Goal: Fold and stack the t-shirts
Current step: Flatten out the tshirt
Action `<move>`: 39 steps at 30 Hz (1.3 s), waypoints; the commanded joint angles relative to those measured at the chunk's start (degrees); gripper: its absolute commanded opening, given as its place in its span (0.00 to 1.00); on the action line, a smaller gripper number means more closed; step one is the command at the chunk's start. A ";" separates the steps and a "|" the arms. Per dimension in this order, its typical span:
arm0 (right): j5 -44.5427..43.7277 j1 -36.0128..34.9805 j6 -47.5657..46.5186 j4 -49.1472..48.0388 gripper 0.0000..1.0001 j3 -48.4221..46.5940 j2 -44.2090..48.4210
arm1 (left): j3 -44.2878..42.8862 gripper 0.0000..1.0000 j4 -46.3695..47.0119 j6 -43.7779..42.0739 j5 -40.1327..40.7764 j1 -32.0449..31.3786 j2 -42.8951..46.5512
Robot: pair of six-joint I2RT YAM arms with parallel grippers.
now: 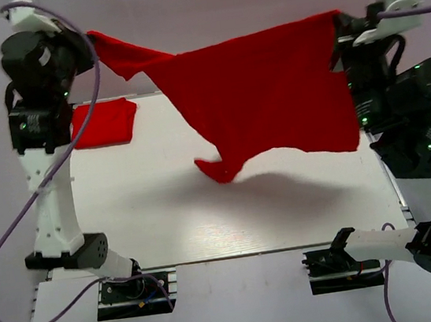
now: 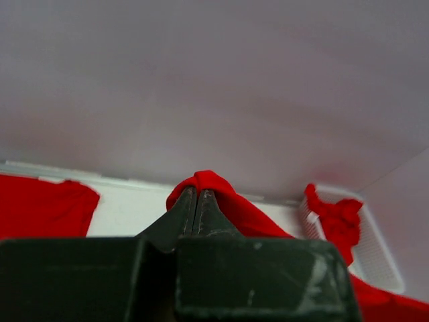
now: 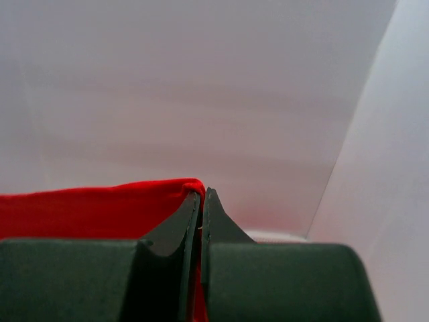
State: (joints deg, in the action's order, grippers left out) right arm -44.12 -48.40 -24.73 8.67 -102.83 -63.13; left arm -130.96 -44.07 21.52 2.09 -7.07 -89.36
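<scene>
A red t-shirt (image 1: 263,99) hangs stretched in the air between both grippers, its lower corner dangling above the table. My left gripper (image 1: 91,44) is shut on its left end, and the fabric bunches over the tips in the left wrist view (image 2: 201,180). My right gripper (image 1: 338,19) is shut on its right end, and the cloth is pinched between the jaws in the right wrist view (image 3: 134,208). A folded red t-shirt (image 1: 105,121) lies flat at the table's far left, also in the left wrist view (image 2: 40,204). Another red t-shirt (image 2: 338,218) lies crumpled in the basket.
A white mesh basket (image 2: 379,258) stands at the back right, behind the held shirt. The white table top (image 1: 206,210) lies under the hanging shirt, with its shadow on it. Pale walls close in the back and sides.
</scene>
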 commanded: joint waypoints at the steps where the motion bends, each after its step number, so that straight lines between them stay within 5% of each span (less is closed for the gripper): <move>1: 0.70 -0.11 -8.13 -3.66 0.00 -9.55 -1.64 | -0.97 0.00 5.58 1.42 2.03 0.39 7.61; 8: 5.10 -0.11 -10.95 -1.72 0.00 -15.31 -3.48 | 0.26 0.00 8.21 0.89 7.14 0.39 10.79; 19: -4.49 1.64 -22.82 -21.41 0.00 -6.78 -10.07 | -1.67 0.00 6.37 0.89 13.91 0.39 -0.19; 27: 2.36 14.20 -10.17 -16.24 0.00 -7.65 -24.74 | -7.03 0.00 11.27 -4.02 11.71 0.91 -13.99; 32: 10.43 22.55 -2.78 -11.40 0.00 -20.35 -38.36 | -7.89 0.00 24.20 -8.07 7.49 0.92 -20.57; 35: 13.77 26.76 -1.37 -15.31 0.00 -32.05 -47.33 | -15.64 0.00 30.16 -8.60 7.50 1.97 -26.47; 39: 20.64 29.85 4.14 -23.60 0.00 -33.13 -47.53 | -16.17 0.00 40.45 -7.10 5.91 2.50 -23.94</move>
State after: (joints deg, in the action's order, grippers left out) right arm -29.63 -20.69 -26.13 -2.55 -129.40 -115.39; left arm -143.31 -16.95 14.85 9.19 -5.61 -119.20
